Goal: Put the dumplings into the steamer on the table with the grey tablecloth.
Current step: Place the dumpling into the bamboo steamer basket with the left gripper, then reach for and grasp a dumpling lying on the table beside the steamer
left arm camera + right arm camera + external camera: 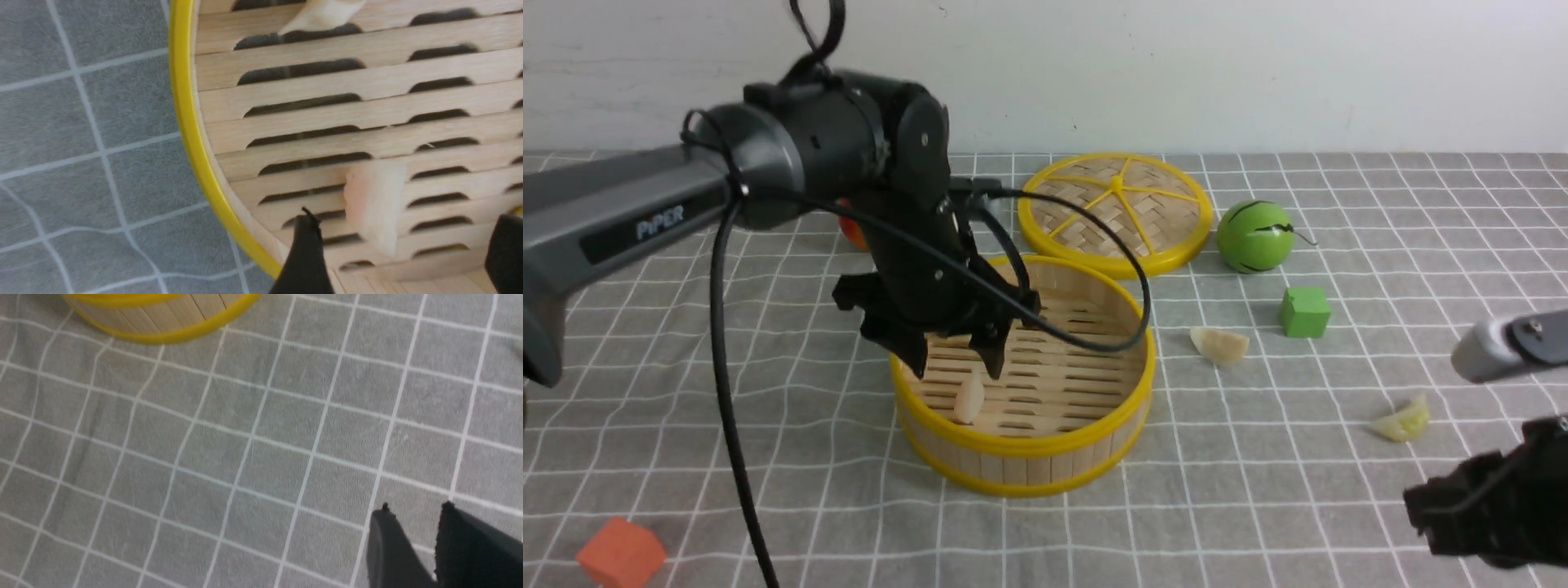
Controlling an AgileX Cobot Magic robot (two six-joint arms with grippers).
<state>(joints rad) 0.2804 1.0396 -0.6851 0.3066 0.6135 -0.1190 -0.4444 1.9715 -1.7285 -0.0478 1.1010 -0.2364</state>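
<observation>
The bamboo steamer [1029,445] stands mid-table on the grey gridded cloth [1258,490]. My left gripper [958,373] hangs open just above its slatted floor. A pinkish dumpling [969,398] lies loose below the fingers and shows blurred between them in the left wrist view [374,204]. That view also shows the steamer rim [184,102] and another whitish dumpling [322,14] on the slats. A cream dumpling [1219,345] and a yellow-green dumpling [1403,420] lie on the cloth right of the steamer. My right gripper [1429,506] is low at the right front, partly open and empty [414,508].
The flat woven lid [1116,212] lies behind the steamer. A green ball [1255,237] and a green cube [1304,311] sit to its right. An orange cube [621,554] is at the front left. The steamer wall [163,318] shows in the right wrist view.
</observation>
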